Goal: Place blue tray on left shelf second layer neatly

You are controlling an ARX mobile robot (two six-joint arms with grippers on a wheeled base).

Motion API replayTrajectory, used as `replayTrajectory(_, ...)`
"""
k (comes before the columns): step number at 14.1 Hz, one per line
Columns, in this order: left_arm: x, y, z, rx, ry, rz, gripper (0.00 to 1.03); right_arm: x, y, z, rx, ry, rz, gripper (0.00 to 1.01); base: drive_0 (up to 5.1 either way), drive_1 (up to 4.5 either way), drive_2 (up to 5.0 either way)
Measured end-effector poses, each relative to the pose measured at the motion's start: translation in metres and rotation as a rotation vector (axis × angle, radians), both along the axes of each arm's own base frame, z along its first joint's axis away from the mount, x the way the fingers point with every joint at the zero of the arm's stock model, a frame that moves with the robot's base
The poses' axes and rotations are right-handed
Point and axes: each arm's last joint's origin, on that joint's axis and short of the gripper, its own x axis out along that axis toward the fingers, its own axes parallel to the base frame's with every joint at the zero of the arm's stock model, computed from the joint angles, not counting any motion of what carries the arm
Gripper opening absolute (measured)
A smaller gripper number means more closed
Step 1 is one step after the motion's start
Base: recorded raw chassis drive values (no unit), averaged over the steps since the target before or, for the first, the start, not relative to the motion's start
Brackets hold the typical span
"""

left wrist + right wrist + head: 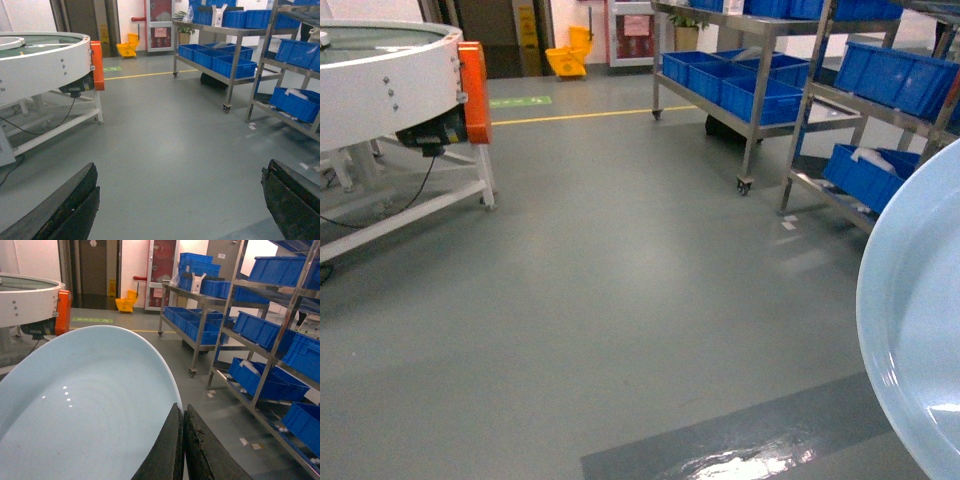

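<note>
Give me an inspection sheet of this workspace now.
Surface: grey floor, darker glossy strip near the robot.
Job's things: blue tray held at its rim by the right hand; steel shelf ahead on the right, not yet reached.
Clutter: blue crates on the racks; paper scraps on the floor.
Hands: left hand open, empty; right shut on the tray.
Cables: black cable under the white round table.
Surroundings: yellow mop bucket by the far wall.

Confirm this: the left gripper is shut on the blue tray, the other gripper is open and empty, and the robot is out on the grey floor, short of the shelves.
Wrong arm. The right gripper is shut on the blue tray, as the right wrist view shows. The left gripper is the open, empty one. The rest stands.
</note>
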Motion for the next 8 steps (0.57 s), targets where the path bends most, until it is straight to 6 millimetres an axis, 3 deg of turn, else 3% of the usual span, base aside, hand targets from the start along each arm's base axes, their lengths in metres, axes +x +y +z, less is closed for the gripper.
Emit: replayTrajectory(8,0.0,0.0,0.0002,0.0,-0.002,0.0,0.98,0.0,0.0,0.0003,0.0,-0.003,0.0,0.02,0.5,4.78,-3.8)
